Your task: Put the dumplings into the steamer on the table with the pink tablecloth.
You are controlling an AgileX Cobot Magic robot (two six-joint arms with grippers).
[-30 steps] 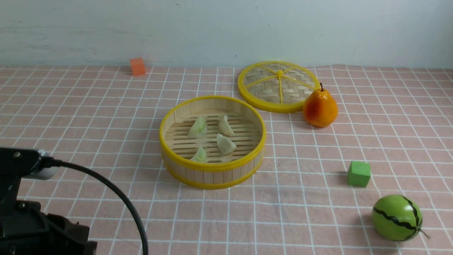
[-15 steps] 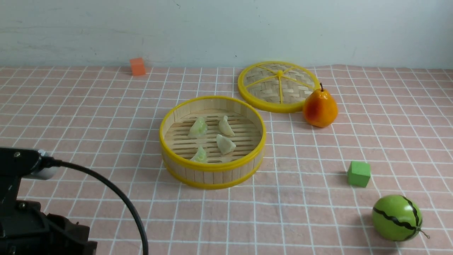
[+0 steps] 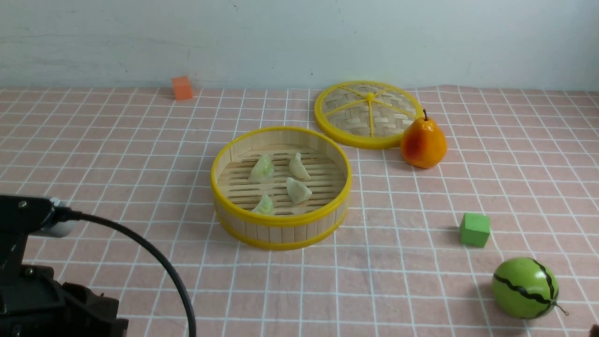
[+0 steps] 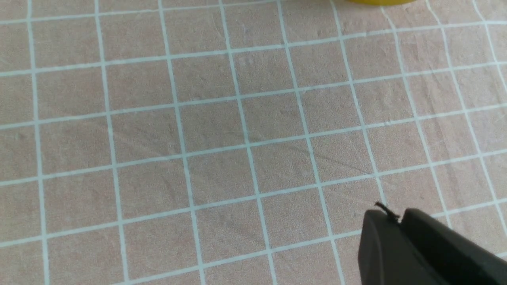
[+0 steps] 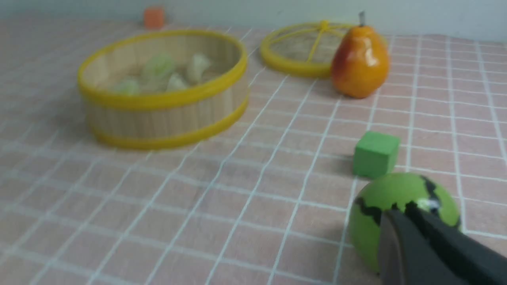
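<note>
The steamer (image 3: 281, 223), a round bamboo basket with yellow rims, stands mid-table on the pink tablecloth (image 3: 117, 154). Several small dumplings lie on its slatted floor, pale green ones (image 3: 262, 168) and whitish ones (image 3: 298, 190). The right wrist view shows the same steamer (image 5: 166, 99) with the dumplings (image 5: 158, 65) inside. My left gripper (image 4: 398, 217) is shut and empty, well above bare cloth, in front and to the left of the steamer. My right gripper (image 5: 400, 209) is shut and empty, just in front of a toy watermelon (image 5: 400, 190).
A flat woven yellow-rimmed lid (image 3: 369, 114) lies behind the steamer, with an orange pear (image 3: 423, 142) beside it. A green cube (image 3: 474, 229) and the watermelon (image 3: 524, 288) sit at the front right. An orange cube (image 3: 181, 87) is by the back wall. The left arm's body (image 3: 37, 290) fills the lower left corner.
</note>
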